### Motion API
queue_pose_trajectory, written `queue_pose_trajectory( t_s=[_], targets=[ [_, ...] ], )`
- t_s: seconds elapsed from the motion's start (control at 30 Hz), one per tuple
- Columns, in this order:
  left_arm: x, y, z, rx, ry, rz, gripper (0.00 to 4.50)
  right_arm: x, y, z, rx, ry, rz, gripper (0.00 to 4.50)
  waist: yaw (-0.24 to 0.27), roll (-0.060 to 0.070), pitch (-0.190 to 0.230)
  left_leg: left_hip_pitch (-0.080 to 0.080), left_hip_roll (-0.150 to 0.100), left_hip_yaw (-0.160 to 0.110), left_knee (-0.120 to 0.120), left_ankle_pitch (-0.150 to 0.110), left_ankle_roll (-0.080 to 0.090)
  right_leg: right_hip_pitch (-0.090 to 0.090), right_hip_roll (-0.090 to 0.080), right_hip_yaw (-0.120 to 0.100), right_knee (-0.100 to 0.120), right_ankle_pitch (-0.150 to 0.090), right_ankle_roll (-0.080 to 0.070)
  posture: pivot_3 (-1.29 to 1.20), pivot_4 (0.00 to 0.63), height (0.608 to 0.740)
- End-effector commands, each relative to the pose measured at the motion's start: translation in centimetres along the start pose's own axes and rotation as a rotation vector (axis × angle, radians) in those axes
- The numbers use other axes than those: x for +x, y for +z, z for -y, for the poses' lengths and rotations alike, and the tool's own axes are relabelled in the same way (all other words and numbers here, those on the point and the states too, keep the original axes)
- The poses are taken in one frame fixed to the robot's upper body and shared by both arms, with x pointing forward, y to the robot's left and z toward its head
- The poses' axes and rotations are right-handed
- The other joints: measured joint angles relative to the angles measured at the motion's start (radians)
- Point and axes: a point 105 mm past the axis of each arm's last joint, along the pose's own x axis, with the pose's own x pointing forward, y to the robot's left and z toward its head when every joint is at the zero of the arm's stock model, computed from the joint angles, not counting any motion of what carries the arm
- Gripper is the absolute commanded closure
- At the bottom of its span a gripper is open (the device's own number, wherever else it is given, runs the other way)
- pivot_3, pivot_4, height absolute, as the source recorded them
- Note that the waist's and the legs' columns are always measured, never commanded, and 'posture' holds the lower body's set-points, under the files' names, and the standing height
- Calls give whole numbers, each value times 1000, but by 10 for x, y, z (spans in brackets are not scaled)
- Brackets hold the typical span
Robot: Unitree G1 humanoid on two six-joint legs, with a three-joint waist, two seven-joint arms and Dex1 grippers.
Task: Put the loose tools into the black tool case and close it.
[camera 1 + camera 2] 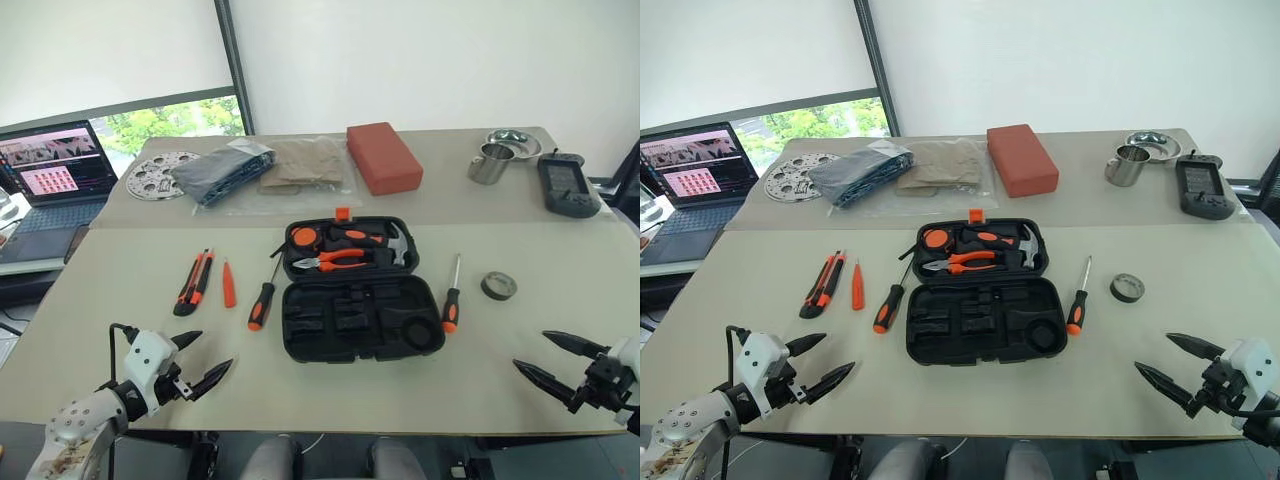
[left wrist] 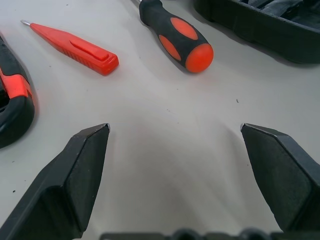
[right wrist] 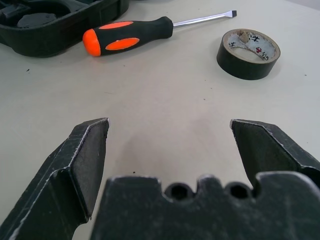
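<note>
Four loose tools lie around the open black tool case (image 1: 358,300); the tape measure, pliers and hammer are already packed.

We hold left tool (image 1: 196,363) and right tool (image 1: 557,360) spread wide and empty above the surface (image 1: 120,330); round screwdriver (image 1: 262,304) handles may roll away under closing fingers, and a badly seated tool could block the lid.

Case (image 1: 360,318) black; screwdrivers (image 1: 261,304) orange/blk; stick tool (image 1: 228,287) all orange; block (image 1: 383,156) red.

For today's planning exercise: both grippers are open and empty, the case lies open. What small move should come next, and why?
Probably bring the right gripper forward to the screwdriver lying right of the black tool case. It is the loose tool nearest that gripper, with only bare table between them.
</note>
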Motion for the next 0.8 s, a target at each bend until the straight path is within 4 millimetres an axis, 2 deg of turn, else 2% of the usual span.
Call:
queue_pose_trajectory(
  t_s=[0.03,0.47,0.63,0.73,0.8],
  targets=[
    [0,4,-7,24,11,12,0,-5,14,7,-45,-40,57,14,0,0,0,0,0,0,0,0,0,0,0,0,0,0,0,0,150,707],
    [5,10,-11,27,4,47,0,-5,16,10,-50,-56,73,14,0,0,0,0,0,0,0,0,0,0,0,0,0,0,0,0,150,707],
    [16,41,-3,2,-60,140,0,-3,42,-3,-59,56,148,14,0,0,0,0,0,0,0,0,0,0,0,0,0,0,0,0,150,707],
    [32,58,3,-62,-86,151,0,2,59,-10,-76,106,188,14,1,0,0,0,0,-1,1,0,0,0,0,0,1,0,1,0,150,707],
    [44,62,6,-60,-68,123,0,5,68,-13,-84,119,212,14,1,0,0,0,0,-1,1,0,0,0,0,0,1,1,1,0,150,707]
  ],
)
